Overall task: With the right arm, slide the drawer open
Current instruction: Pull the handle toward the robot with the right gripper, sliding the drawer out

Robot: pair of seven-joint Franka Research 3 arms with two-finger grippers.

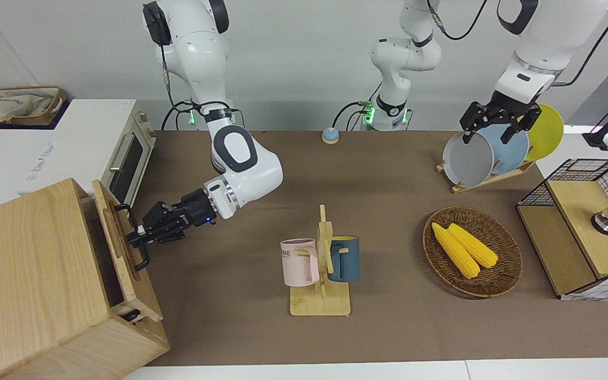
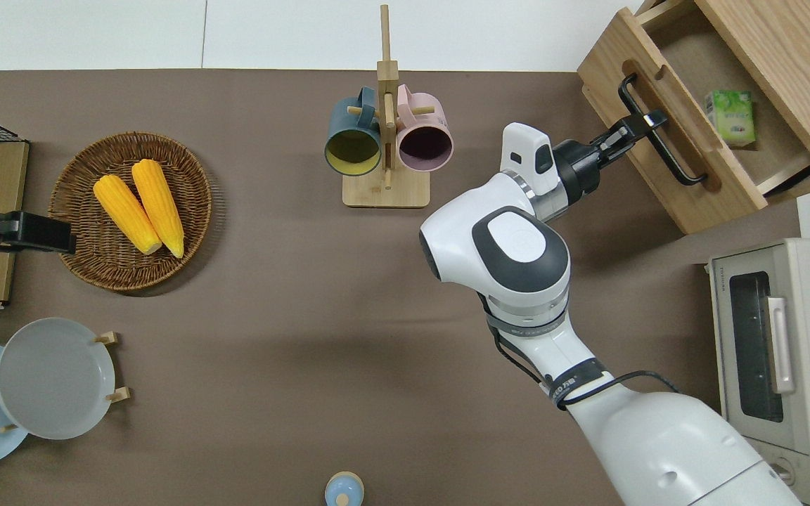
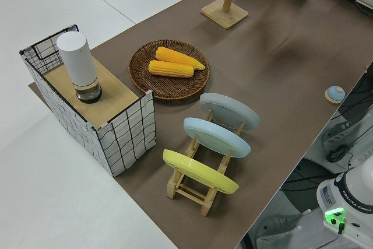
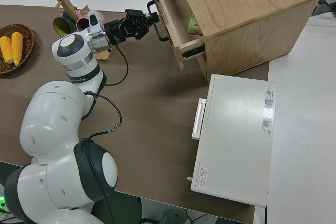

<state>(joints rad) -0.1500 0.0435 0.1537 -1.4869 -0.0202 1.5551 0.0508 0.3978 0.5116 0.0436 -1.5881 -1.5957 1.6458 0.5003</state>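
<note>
right gripper [image 2: 633,126] gripping drawer [image 2: 693,140] handle, green carton [image 2: 730,117] inside

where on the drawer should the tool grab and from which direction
Take the drawer by its black bar handle, near the middle, coming straight at the drawer front from the open table. The bar stands off the front panel, leaving a gap for a finger, and a mid-bar grip should pull evenly. The right tool is clamped on the bar there now. The left arm is parked.

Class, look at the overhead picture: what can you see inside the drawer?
Inside the drawer, pulled by the right tool, lies one small green packet on its wooden floor. The cabinet covers the rest.
</note>
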